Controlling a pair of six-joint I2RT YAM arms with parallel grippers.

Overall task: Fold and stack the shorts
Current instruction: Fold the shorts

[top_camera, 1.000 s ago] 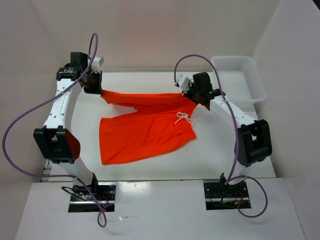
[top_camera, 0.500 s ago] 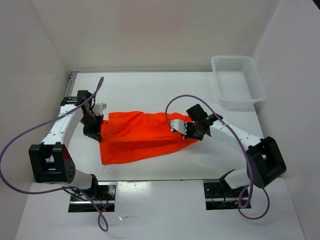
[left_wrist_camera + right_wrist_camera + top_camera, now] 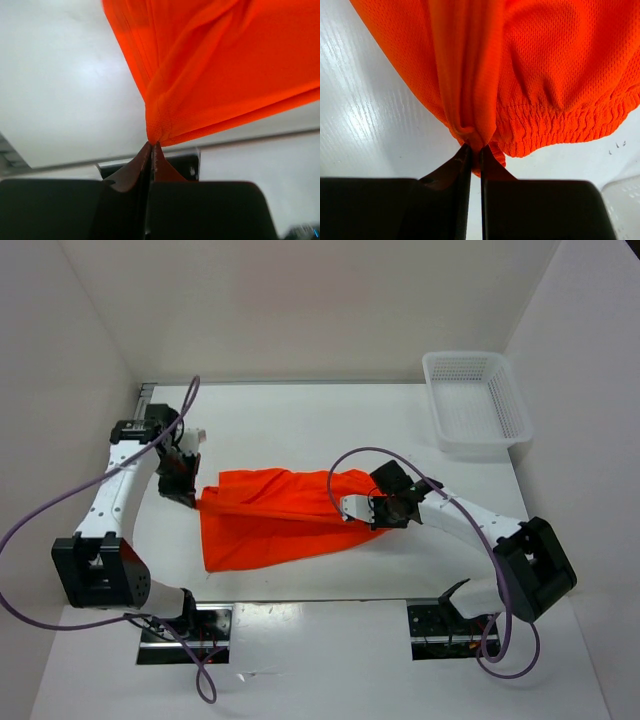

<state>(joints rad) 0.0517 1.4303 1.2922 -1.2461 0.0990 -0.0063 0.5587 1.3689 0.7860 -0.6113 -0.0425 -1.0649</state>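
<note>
The orange shorts (image 3: 265,515) lie folded over on the white table, the top layer stretched between my two grippers. My left gripper (image 3: 196,500) is shut on the left corner of the fabric (image 3: 165,110), at the shorts' left edge. My right gripper (image 3: 350,508) is shut on a bunch of fabric beside the gathered elastic waistband (image 3: 560,125), at the shorts' right end. In both wrist views the jaws pinch the cloth at their tips. The white drawstring is hidden.
A white mesh basket (image 3: 478,400) stands at the back right corner. White walls enclose the table on three sides. Purple cables loop from both arms.
Both grippers have carried the far edge of the shorts toward the near side, folding it over the lower layer. In the last half second the left gripper rose slightly and the right moved slightly toward the near side.
</note>
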